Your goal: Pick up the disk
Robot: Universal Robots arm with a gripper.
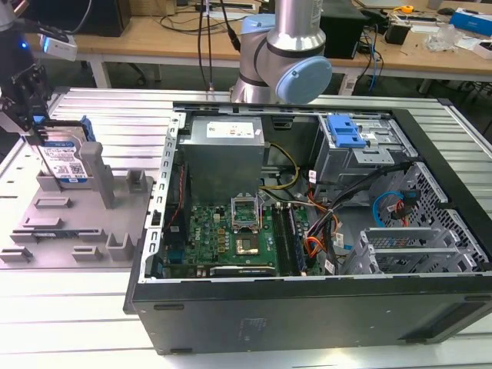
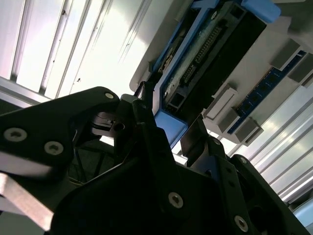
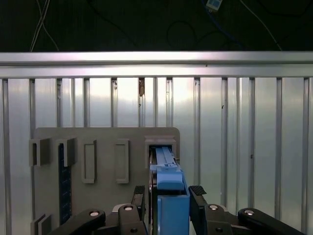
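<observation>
One gripper, clenched on the disk.

One gripper (image 1: 36, 132) stands over the grey fixture (image 1: 69, 223), which lies on the slatted table beside the open computer case (image 1: 307, 307). The disk (image 1: 65, 160) stands on edge in a slot at the fixture's corner. In the first wrist view the two fingers (image 3: 198, 193) press on either side of the disk's blue rail (image 3: 171, 205).
</observation>
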